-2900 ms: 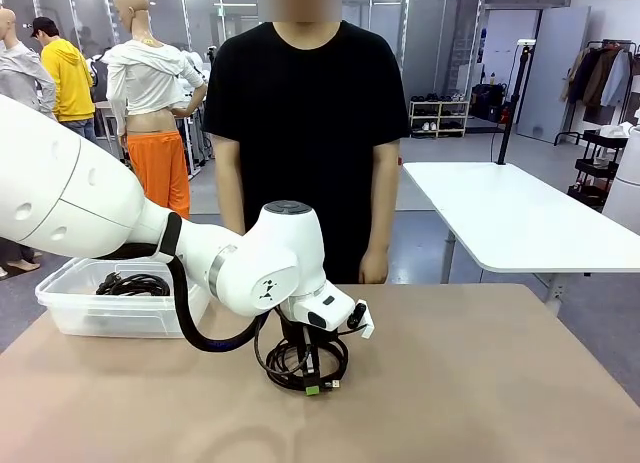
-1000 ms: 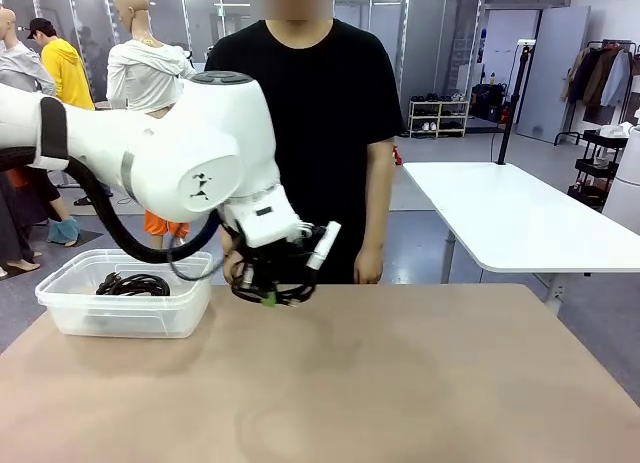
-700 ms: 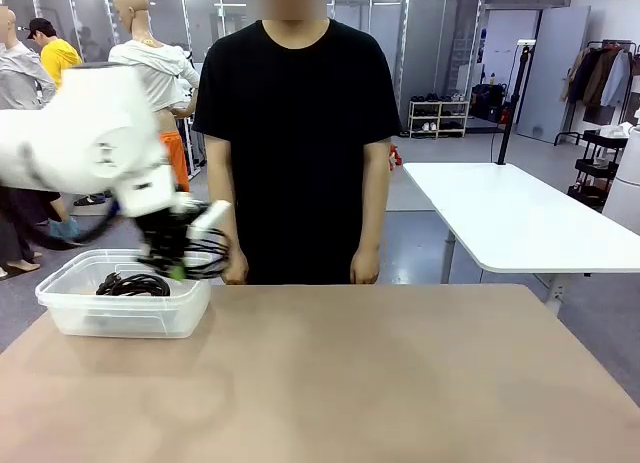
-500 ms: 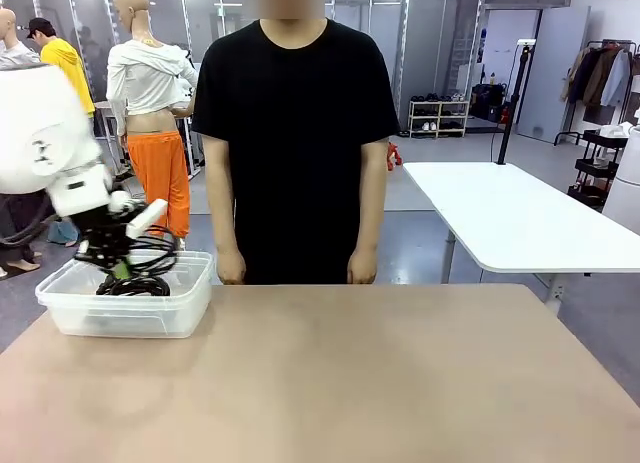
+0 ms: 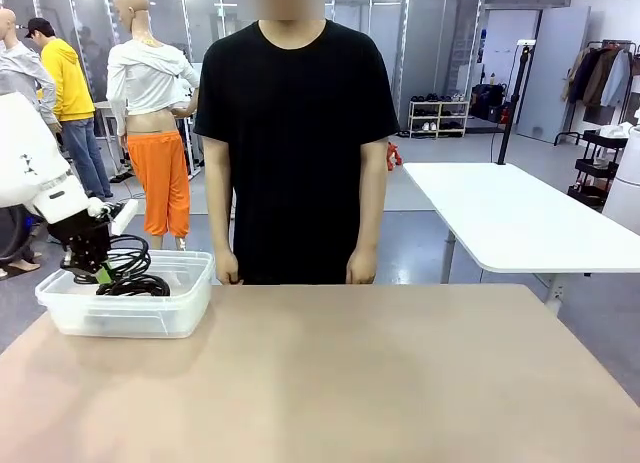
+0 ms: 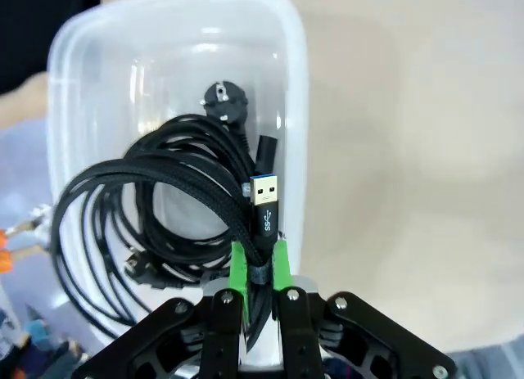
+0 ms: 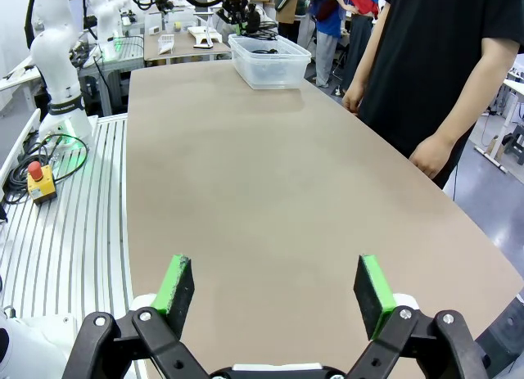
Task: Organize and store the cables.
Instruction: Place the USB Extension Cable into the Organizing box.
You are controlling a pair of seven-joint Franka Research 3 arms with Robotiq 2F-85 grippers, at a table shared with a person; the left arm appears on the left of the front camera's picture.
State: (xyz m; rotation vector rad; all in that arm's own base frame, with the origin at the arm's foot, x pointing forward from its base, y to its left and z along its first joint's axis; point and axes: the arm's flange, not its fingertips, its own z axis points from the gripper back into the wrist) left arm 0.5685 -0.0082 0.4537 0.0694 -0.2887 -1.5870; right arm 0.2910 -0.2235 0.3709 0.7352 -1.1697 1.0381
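My left gripper [image 5: 98, 274] [image 6: 258, 268] is shut on a coiled black cable [image 6: 176, 187] with a blue USB plug [image 6: 264, 200] sticking up past the green pads. It hangs over the clear plastic bin [image 5: 190, 293] [image 6: 291, 84] at the table's far left. Another black cable [image 5: 135, 284] with a round plug [image 6: 223, 98] lies coiled inside the bin. My right gripper [image 7: 277, 286] is open above bare tabletop, nothing between its fingers.
A person in a black shirt [image 5: 300, 113] stands at the far edge, hands [image 5: 228, 273] down by the table rim. The brown tabletop [image 5: 380, 383] stretches bare to the right of the bin. In the right wrist view the bin [image 7: 270, 61] sits far off.
My left arm has swung left from the table's middle with the coiled cable in its grip and now holds it low over the bin.
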